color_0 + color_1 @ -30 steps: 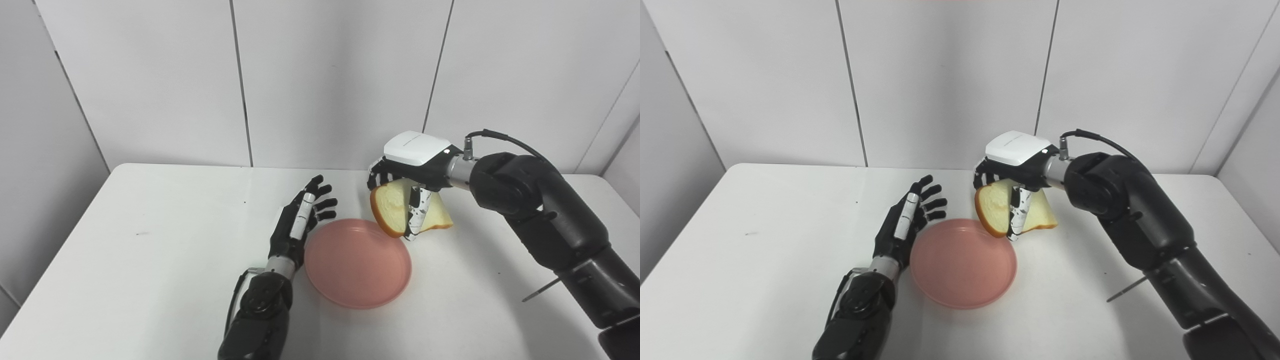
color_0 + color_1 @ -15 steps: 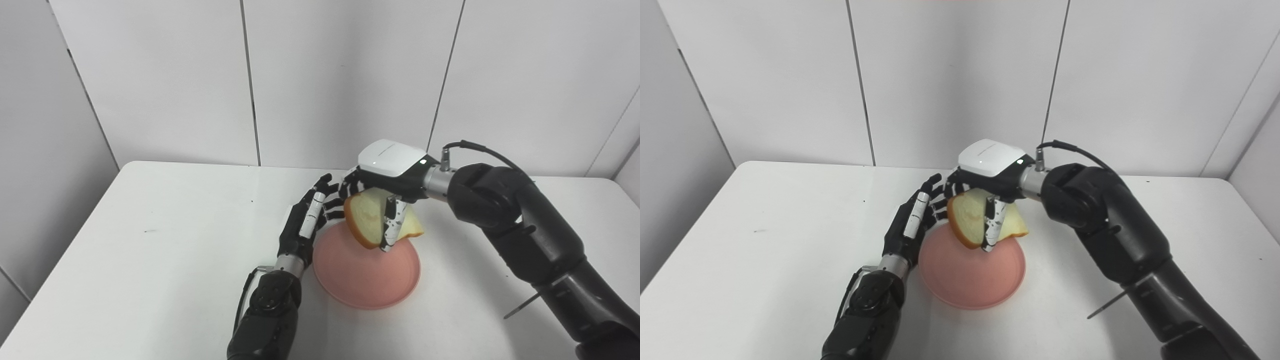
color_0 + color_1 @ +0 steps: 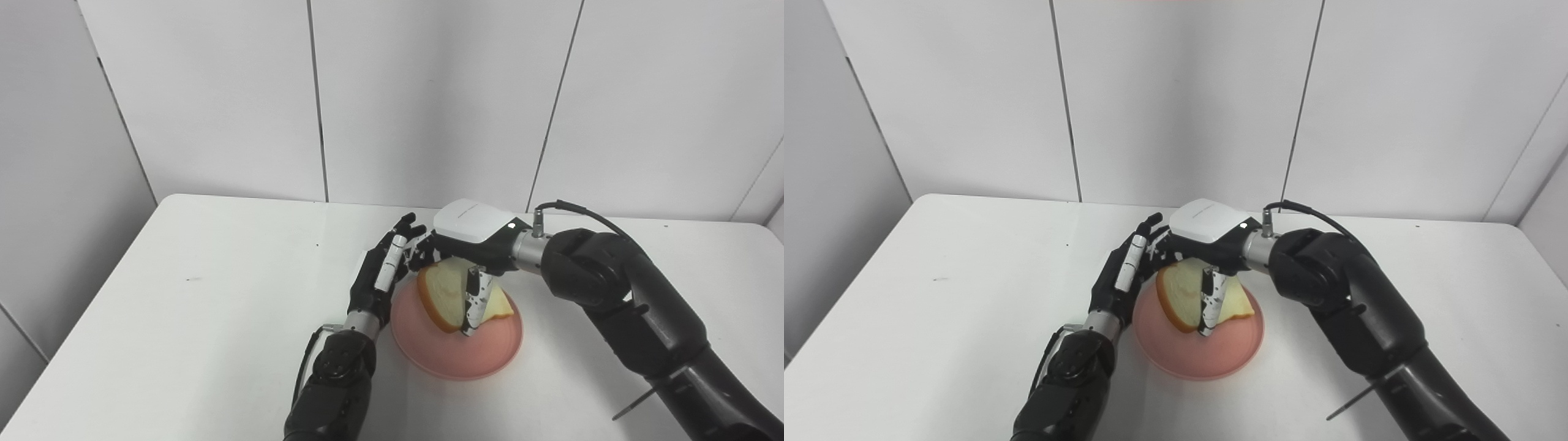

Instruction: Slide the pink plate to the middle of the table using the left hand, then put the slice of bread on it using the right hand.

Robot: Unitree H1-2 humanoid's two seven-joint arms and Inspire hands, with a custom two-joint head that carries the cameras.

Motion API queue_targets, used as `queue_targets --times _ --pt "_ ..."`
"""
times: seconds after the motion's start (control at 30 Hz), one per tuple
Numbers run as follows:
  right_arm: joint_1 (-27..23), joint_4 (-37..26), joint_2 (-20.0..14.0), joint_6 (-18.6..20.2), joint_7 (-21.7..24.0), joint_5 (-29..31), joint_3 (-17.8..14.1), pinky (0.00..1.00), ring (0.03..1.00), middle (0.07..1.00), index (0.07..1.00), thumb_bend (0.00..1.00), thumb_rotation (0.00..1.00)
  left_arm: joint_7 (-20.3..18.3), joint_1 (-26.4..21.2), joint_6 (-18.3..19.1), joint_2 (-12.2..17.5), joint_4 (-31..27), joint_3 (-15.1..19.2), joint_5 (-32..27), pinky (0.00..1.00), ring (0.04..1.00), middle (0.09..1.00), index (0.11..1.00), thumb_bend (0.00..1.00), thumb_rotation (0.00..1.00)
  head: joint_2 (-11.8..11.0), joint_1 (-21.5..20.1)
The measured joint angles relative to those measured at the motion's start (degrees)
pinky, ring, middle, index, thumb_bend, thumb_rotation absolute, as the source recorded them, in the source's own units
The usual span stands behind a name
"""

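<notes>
The pink plate [image 3: 490,353] lies near the middle of the white table. Over its far half my right hand [image 3: 473,236] is shut on the slice of bread [image 3: 444,291], which hangs tilted with its lower edge at or just above the plate. Fingers wrap the far side of the slice and the thumb presses its near face. My left hand [image 3: 383,275] stands open, fingers spread and pointing away, right beside the plate's left rim and close to the bread.
The white table [image 3: 202,306] ends at a pale panelled wall behind. Bare tabletop stretches left of my left arm [image 3: 331,380] and right of my right arm [image 3: 637,318].
My right hand has carried the bread leftward and down, from beside the plate's far right rim to over the plate. The left hand has stayed beside the plate. The camera has shifted.
</notes>
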Motion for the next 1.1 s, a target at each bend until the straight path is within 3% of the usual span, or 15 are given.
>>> queue_targets --times 0.3,0.53,0.63,0.67,0.83,1.1 --pt "2.32 1.38 -0.41 -0.08 -0.18 -0.94 0.96 0.5 0.583 0.656 0.653 1.0 0.22 -0.01 0.66 0.56 0.18 -1.18 -0.2 0.08 0.65 0.739 0.847 0.856 0.78 0.84 0.35 -0.79" --pt "2.32 1.67 -1.02 -0.83 -0.17 -0.69 1.08 0.66 0.739 0.753 0.734 1.0 0.43 -0.13 0.94 0.87 0.26 -1.76 -0.24 0.05 0.67 0.749 0.847 0.868 0.77 0.84 0.35 -1.32" --pt "2.32 1.71 -1.92 -0.98 0.35 -0.6 1.21 0.72 0.8 0.799 0.757 1.0 0.44 -0.18 1.05 0.99 0.29 -1.94 -0.24 0.04 0.67 0.752 0.848 0.873 0.77 0.84 0.53 -1.58" --pt "2.32 1.64 -2.18 -0.98 0.64 -0.58 1.22 0.78 0.838 0.828 0.773 1.0 0.44 -0.2 1.1 1.04 0.29 -2.02 -0.25 0.04 0.67 0.75 0.849 0.866 0.78 0.84 0.53 -1.58" --pt "2.31 0.79 -3.02 -0.97 2.64 -0.08 1.25 0.92 0.887 0.869 0.803 1.0 0.46 -0.37 1.61 1.53 0.3 -2.88 -0.38 0.06 0.67 0.75 0.849 0.852 0.78 0.83 0.79 -2.11" --pt "1.56 -0.63 -3.22 -0.94 4.88 1.24 1.11 0.93 0.882 0.87 0.816 1.0 0.45 -0.4 1.61 1.54 0.31 -2.81 -0.44 0.06 0.67 0.746 0.837 0.844 0.79 0.83 0.79 -2.37"
